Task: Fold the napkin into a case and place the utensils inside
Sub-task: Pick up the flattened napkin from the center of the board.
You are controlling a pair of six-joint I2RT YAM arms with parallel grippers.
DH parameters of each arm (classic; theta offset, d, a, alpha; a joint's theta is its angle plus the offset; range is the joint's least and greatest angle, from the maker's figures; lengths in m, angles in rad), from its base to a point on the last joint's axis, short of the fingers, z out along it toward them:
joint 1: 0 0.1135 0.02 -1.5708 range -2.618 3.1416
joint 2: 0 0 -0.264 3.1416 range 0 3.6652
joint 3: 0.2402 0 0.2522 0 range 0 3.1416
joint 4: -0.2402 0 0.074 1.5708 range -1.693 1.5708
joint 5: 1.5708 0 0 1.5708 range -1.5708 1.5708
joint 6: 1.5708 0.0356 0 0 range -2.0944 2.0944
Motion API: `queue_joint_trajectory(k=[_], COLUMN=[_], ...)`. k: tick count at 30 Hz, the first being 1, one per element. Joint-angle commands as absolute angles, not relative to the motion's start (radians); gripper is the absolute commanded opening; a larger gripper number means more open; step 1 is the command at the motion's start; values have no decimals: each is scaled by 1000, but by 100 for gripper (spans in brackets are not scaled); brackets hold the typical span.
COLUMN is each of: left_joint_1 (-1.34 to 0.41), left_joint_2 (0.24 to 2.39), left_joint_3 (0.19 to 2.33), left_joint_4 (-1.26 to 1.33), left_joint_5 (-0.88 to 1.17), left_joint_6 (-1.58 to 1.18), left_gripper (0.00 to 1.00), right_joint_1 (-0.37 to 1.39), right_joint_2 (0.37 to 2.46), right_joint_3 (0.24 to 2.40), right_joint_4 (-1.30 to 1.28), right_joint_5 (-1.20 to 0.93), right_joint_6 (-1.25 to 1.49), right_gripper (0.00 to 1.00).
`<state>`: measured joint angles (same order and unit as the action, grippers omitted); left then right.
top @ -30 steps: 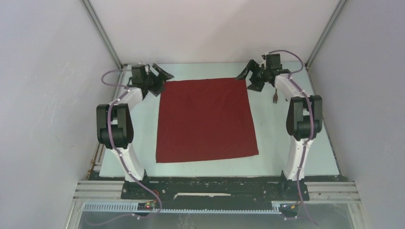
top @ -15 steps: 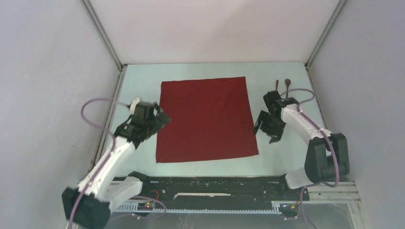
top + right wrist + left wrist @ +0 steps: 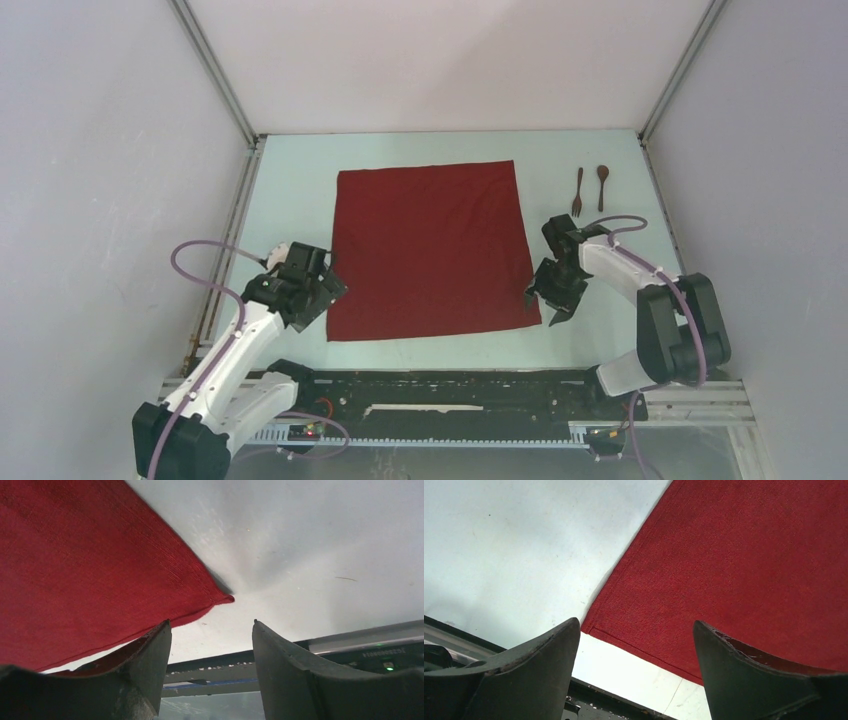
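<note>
Top external view: shows the napkin (image 3: 430, 250) spread flat mid-table. Looks soft, light and limp, so best pinched at its near corners. Finds the left gripper (image 3: 320, 292) gaping over its near-left corner, the right gripper (image 3: 545, 305) gaping at its near-right one. Leaves the fork (image 3: 577, 192) and spoon (image 3: 602, 185), stiff and light, side by side toward the table's far-right corner.

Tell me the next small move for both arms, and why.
Probably lower both and pinch the near corners. The napkin lies flat and unfolded; the open left gripper and open right gripper each hover at a near corner, gripping nothing.
</note>
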<state>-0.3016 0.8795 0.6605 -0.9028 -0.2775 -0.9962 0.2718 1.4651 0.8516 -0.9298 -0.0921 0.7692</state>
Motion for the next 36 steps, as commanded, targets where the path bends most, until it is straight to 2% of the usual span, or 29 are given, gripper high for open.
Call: queue_joint_trajectory(k=[1,15,17,18,19,20,23,24,30,36], left_joint_1=[-297,-298,-298,-298,-300,-307,-330,-338,-362,-379], left_joint_2=[880,889,884,884,890,898,949,972,1121,1160], left_joint_3=[662,652,637,630,630,630,620,609,581,559], left_joint_4=[-914,-941,-942,-948,-961,-970,-981,-983,-981,-947], left_joint_5=[-285,-272,-279,-291,-300,-325,-340,-335,-303,-255], left_joint_6=[-1031,-1036,-1059,-1076,-1091,-1105,-1145,-1166,-1258,-1326], left_gripper=[90,81,76,68,66,65,70,70,68,68], right_joint_1=[283,290,290,291,290,291,297,299,301,301], right_joint_2=[1513,1580,1581,1583,1583,1582,1565,1558,1526,1529], right_joint_3=[845,797,785,780,779,779,777,775,763,761], right_joint_4=[-877,-813,-797,-789,-784,-781,-785,-780,-781,-770], right_joint_5=[-105,-32,-21,-19,-19,-17,-1,0,0,-2], right_joint_6=[857,942,960,963,964,963,972,973,989,977], right_gripper=[68,62,60,59,59,57,40,37,29,17])
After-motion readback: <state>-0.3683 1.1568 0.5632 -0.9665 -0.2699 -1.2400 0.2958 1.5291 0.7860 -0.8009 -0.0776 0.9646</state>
